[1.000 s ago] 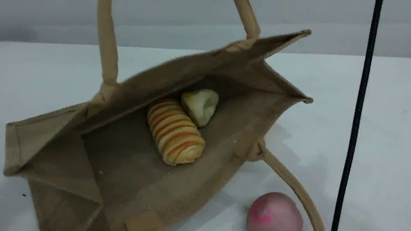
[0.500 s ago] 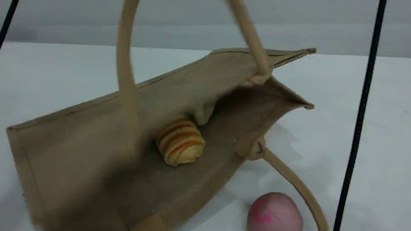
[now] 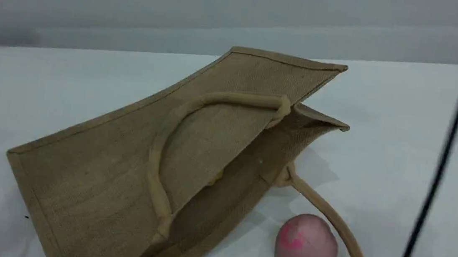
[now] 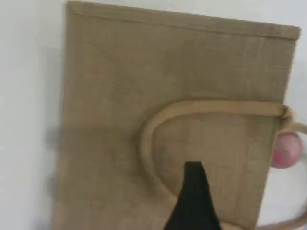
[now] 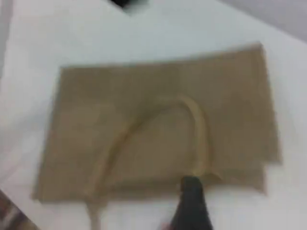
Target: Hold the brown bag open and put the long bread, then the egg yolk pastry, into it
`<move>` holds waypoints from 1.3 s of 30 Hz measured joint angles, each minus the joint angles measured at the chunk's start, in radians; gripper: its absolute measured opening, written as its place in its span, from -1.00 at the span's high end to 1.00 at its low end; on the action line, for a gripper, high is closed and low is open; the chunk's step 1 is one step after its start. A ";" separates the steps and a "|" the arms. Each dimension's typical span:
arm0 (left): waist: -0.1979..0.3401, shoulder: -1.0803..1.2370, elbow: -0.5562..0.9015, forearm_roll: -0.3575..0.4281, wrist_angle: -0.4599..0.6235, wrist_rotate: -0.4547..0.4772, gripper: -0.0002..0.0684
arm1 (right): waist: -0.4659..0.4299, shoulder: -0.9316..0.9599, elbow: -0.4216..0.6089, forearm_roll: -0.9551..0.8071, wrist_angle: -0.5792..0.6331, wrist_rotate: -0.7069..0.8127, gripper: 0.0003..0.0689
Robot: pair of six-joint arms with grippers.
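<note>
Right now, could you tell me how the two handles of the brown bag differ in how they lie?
The upper handle lies flat on the brown bag, curving across its top panel. The lower handle lies off the bag on the white table, arcing around the pink ball. Both are thick beige rope loops, and neither is held.

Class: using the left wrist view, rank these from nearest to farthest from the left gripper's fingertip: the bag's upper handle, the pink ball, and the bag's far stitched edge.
From the left gripper:
1. Upper handle of the brown bag, looping just above and around the fingertip.
2. Pink ball, off to the right past the bag's side.
3. Far stitched edge, along the top of the view.
</note>
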 joint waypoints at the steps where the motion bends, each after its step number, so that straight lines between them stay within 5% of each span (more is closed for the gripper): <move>1: 0.000 -0.025 0.000 0.025 0.003 -0.015 -0.47 | 0.000 -0.018 0.000 -0.056 0.042 0.046 -0.38; 9: 0.001 -0.213 0.002 0.160 0.003 -0.130 -0.47 | 0.000 -0.224 0.053 -0.466 0.344 0.374 -0.34; 17: 0.000 -0.355 0.084 0.205 0.000 -0.205 -0.47 | 0.000 -0.525 0.257 -0.472 0.342 0.405 -0.34; 25: 0.000 -0.489 0.355 0.205 -0.003 -0.242 -0.47 | 0.000 -0.867 0.530 -0.360 0.160 0.405 -0.34; 30: 0.000 -0.598 0.550 0.205 -0.013 -0.279 -0.43 | 0.000 -1.044 0.679 -0.357 0.181 0.391 -0.33; 39: 0.000 -0.859 0.865 0.250 -0.155 -0.385 -0.43 | 0.000 -1.147 0.706 -0.328 0.197 0.374 -0.33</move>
